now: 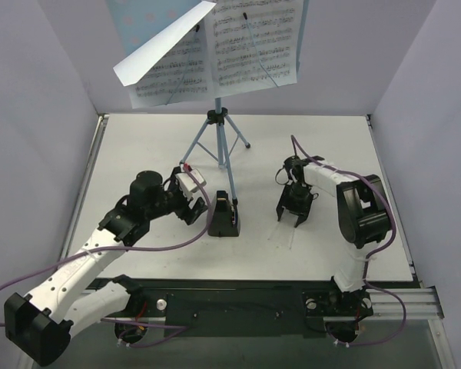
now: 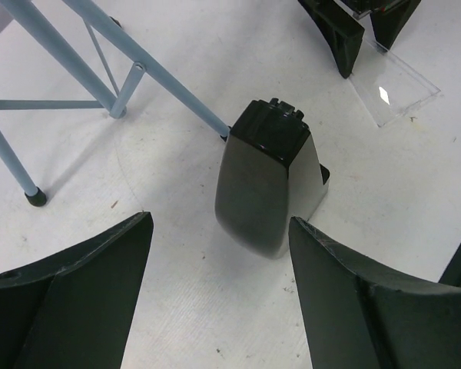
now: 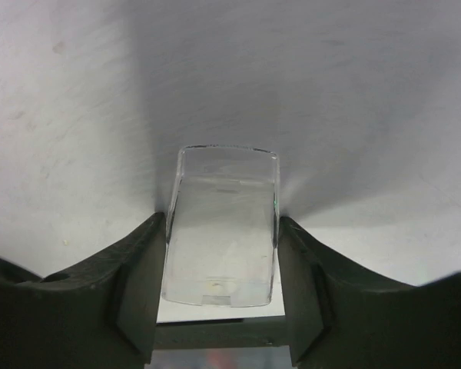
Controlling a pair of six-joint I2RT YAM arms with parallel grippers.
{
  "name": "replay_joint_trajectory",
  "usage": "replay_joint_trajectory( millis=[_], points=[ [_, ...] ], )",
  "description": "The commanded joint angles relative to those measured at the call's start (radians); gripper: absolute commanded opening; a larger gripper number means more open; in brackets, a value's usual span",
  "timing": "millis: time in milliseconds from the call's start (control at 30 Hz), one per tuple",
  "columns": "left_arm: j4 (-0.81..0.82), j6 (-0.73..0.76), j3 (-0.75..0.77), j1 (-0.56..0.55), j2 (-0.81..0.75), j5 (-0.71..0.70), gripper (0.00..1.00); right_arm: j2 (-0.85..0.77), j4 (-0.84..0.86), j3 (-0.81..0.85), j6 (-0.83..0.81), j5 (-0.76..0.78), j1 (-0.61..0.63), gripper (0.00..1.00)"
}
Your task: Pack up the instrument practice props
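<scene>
Metronome [image 1: 223, 217], dark and pyramid-shaped, stands upright on the white table [image 1: 138, 154] near its middle, just in front of the music stand [image 1: 220, 150]. One thin blue tripod leg ends close behind it. Sheet-music pages [image 1: 253, 42] rest on the stand's desk at the far wall, with the left-hand page folded outward.

From my left wrist camera, the metronome [image 2: 265, 184] sits just beyond the tips of the left gripper [image 2: 220, 223], in line with the gap between them. The two fingers are spread wide, one on each side, and neither touches it. I see bare table between the left fingertip and the glossy case. In the overhead view the left gripper [image 1: 200, 201] lies just to the left of the metronome.

The right gripper [image 1: 292, 219] points down at the table to the right of the metronome, well apart from it. My right wrist camera shows the right gripper [image 3: 221, 223] with its fingers pressed against the two long edges of a clear plastic cover [image 3: 224, 192], pinching it. The left wrist view shows the same cover [image 2: 392, 88] lying flat on the table. It is not lifted.
</scene>
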Motion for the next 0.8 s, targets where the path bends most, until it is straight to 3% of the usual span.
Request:
replay_joint_trajectory(
  millis=[0, 233, 367, 467, 500, 567, 600, 700, 733, 767],
  points=[
    [0.007, 0.027, 0.015, 0.004, -0.048, -0.017, 0.82, 0.017, 0.08, -0.005, -0.207, -0.071, 0.044, 0.38],
    [0.026, 0.082, -0.025, 0.004, -0.128, 0.024, 0.82, -0.022, 0.057, 0.012, -0.618, -0.12, 0.048, 0.26],
    [0.07, 0.119, -0.071, 0.004, -0.171, 0.057, 0.82, -0.005, -0.036, 0.033, -1.006, -0.138, 0.106, 0.24],
    [0.121, 0.113, -0.083, 0.004, -0.177, 0.066, 0.82, 0.007, -0.096, 0.029, -1.25, -0.066, 0.16, 0.25],
    [0.128, 0.113, -0.088, 0.004, -0.177, 0.08, 0.82, 0.01, -0.101, 0.024, -1.281, -0.04, 0.166, 0.29],
    [0.153, 0.124, -0.114, 0.004, -0.174, 0.093, 0.82, 0.017, -0.103, 0.029, -1.3, 0.022, 0.162, 0.47],
    [0.17, 0.127, -0.123, 0.004, -0.173, 0.093, 0.82, 0.008, -0.095, 0.041, -1.268, 0.03, 0.156, 0.57],
    [0.15, 0.122, -0.124, 0.004, -0.142, 0.072, 0.82, -0.042, -0.093, 0.073, -1.131, -0.005, 0.134, 0.73],
    [0.145, 0.138, -0.128, 0.004, -0.141, 0.064, 0.83, -0.071, -0.099, 0.087, -1.107, -0.012, 0.133, 0.83],
    [0.145, 0.15, -0.131, 0.007, -0.131, 0.043, 0.83, -0.081, -0.101, 0.092, -1.07, -0.025, 0.134, 0.86]
  ],
)
